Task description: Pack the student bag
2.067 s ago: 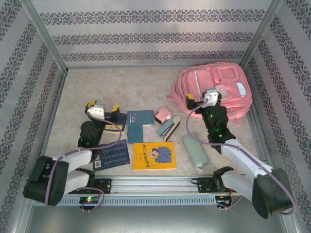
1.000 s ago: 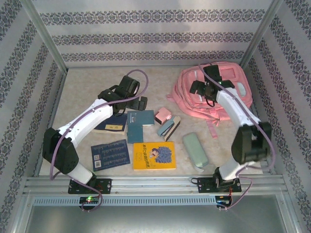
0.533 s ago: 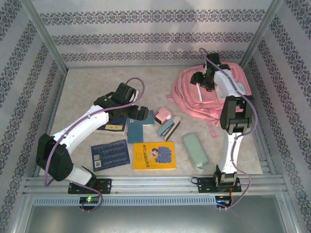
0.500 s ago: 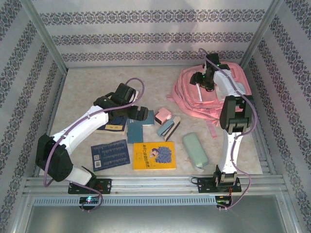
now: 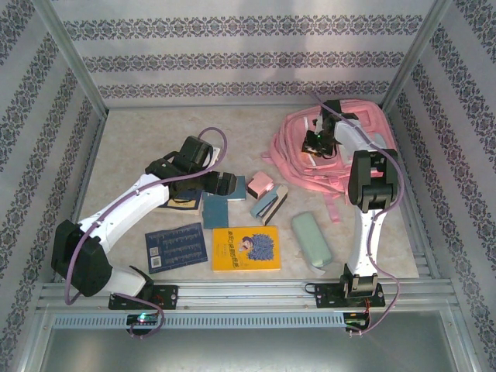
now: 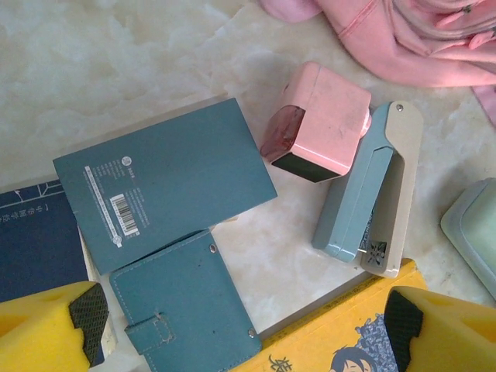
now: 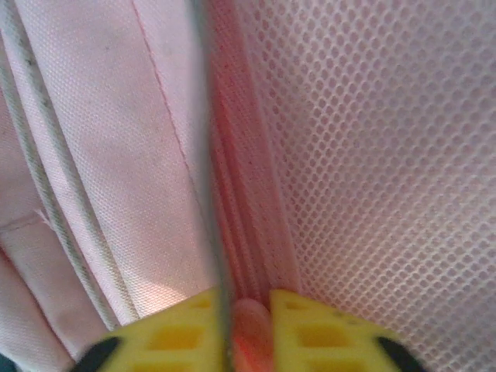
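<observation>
On the far right of the table [image 5: 139, 147], seen from above, the pink student bag [image 5: 298, 167] lies against the corner. The right gripper [image 5: 313, 146] is down on the bag's left part. The left gripper [image 5: 225, 184] hangs over stationery scattered mid-table, near a yellow book [image 5: 246, 248], a navy book [image 5: 177, 246] and a pale green case [image 5: 311, 240].

From the left wrist, the yellow-padded fingers [image 6: 46, 329] stand spread wide and hold nothing. Below them lie a teal notebook [image 6: 163, 182], a teal snap wallet [image 6: 186, 306], a pink box [image 6: 318, 124] and, just beside it, a grey-blue stapler [image 6: 372, 201].

From the right wrist, the yellow fingers are pressed together, pinching a fold of the bag's pink fabric along a seam next to mesh. Whether a zip pull sits in that pinch cannot be told.

The step in hand looks like opening the bag. The next move probably calls for drawing the pinched fabric to part the opening while the left arm lowers onto one item.
</observation>
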Available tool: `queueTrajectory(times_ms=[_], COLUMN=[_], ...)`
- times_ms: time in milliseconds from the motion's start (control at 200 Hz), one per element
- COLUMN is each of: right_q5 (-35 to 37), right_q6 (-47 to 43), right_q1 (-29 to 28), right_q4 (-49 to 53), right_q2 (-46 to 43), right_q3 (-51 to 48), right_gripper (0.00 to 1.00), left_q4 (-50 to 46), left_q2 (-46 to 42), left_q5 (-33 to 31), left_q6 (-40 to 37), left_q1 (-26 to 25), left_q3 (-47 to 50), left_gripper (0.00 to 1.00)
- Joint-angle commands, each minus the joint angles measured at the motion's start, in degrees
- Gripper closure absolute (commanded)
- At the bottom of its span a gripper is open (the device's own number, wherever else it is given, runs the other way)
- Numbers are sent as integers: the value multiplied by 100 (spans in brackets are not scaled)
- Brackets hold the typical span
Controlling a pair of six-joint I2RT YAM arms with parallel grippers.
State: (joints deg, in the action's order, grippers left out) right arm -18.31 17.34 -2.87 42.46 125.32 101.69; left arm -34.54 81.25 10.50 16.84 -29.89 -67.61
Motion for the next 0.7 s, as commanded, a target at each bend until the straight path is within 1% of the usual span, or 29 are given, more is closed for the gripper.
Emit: queueTrajectory(times_ms=[0, 45, 85, 210, 295, 365, 510, 625, 694], right_q5=[-63, 27, 83, -6, -207, -352, -564, -764, -745], right_q6=[104, 245, 373, 839, 1203, 1536, 2239, 2843, 3189], right_q1=[-235, -248, -242, -205, -157, -104, -47, -40, -51], right_q4=[-31, -66, -83, -124, -115, -127, -155, -102, -18], right_q2=[-385, -475, -537, -674, -698, -717, -747, -678, -650], right_q3=[47, 187, 316, 662, 880, 1004, 1225, 1445, 1535], right_gripper=[93, 97, 100, 100, 100, 100, 100, 100, 100], left_q4=[142, 135, 145, 388, 609, 780, 842, 945, 971], left_q2=[-41, 29, 99, 259, 384, 561, 1111, 1580, 1908], left_q5=[-79, -153, -71, 316, 547, 737, 769, 724, 661], left_q6=[56, 104, 102, 185, 254, 335, 310, 252, 194], left_q1=[41, 41, 45, 41, 28, -16, -318, -610, -776], left_q3=[-144, -227, -299, -408, -478, -577, -1026, -1348, -1603], left_gripper=[7, 6, 6, 9, 16, 25, 41, 46, 48])
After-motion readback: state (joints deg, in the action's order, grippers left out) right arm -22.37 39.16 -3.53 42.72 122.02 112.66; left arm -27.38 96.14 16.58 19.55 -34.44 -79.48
